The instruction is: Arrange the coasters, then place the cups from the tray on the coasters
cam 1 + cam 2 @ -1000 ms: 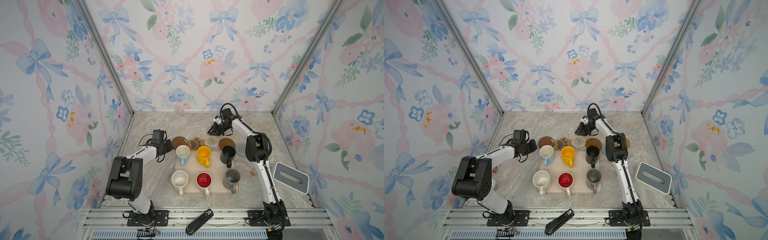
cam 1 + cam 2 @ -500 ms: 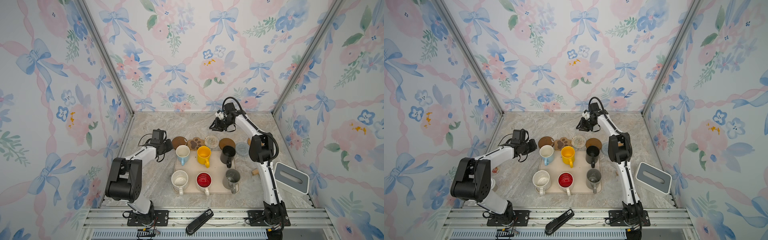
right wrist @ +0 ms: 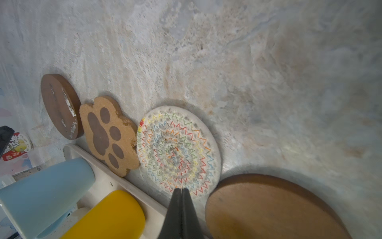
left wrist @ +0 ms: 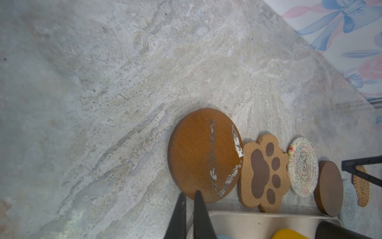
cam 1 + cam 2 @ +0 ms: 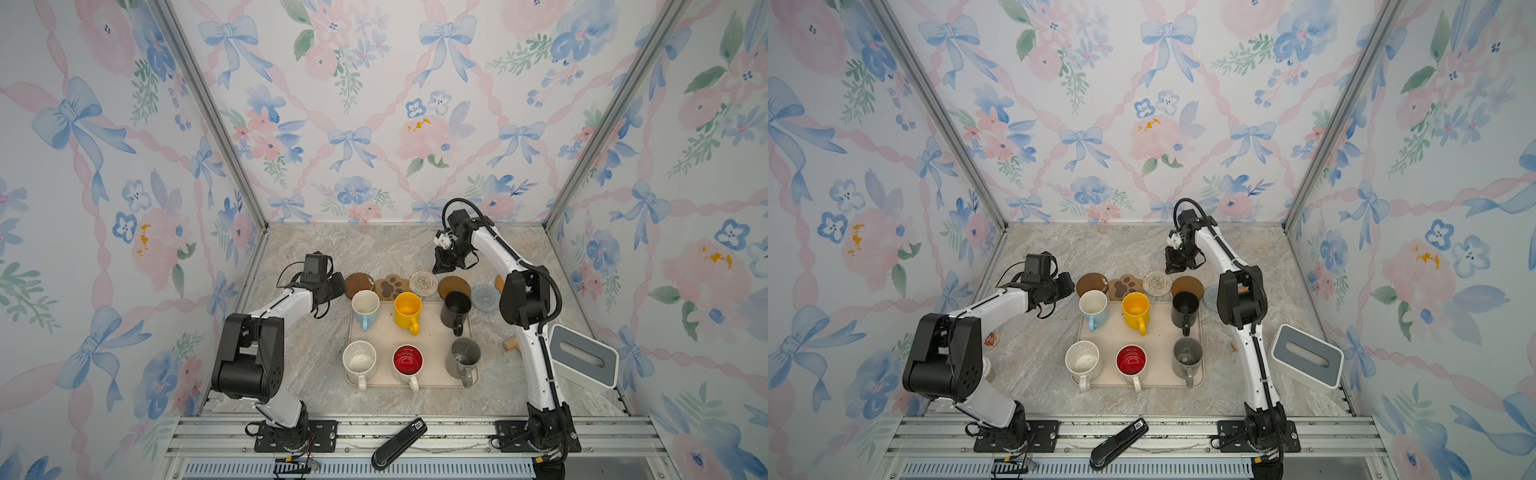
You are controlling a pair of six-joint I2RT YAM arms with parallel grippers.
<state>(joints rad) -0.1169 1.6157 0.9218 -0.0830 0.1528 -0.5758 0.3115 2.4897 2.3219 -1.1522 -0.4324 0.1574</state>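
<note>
Grey-beige marbled table inside a booth papered with blue bows and pink flowers.

On the right gripper, black tapered fingers pressed flat together, nothing between them, tips poised over the rim of the cream woven coaster; contact unclear. On the left gripper, fingers closed to a hairline slit, empty, tips at the edge of the dark brown round coaster, one finger over the wood and one just off it; touching or not, cannot tell.

Six coasters in a row toward the table's back edge, just beyond the far rim of the tray. From the left:
- the dark brown round coaster, scuffed with white streaks;
- brown paw-shaped coaster, grainy cork with darker pads, hard against its neighbour;
- the cream woven coaster, stitched in coloured zigzag rings;
- smooth brown wooden disc;
- grey-blue crocheted coaster;
- tan rattan coaster, partly hidden behind the right arm.

Beige tray, rounded rectangle with a low rim, mid-table toward the front edge. Carries all six mugs upright, handles toward the front:
- far row: light blue mug, yellow mug, black mug;
- near row: speckled cream-white mug, white mug with red inside, grey mug.

Left arm low, forearm stretched from the front-left corner toward the row's left end. Right arm tall from the front-right, elbow above the row's right end, wrist bent downward behind the woven coaster and wooden disc.

White-and-grey box tilted at the right edge.
</note>
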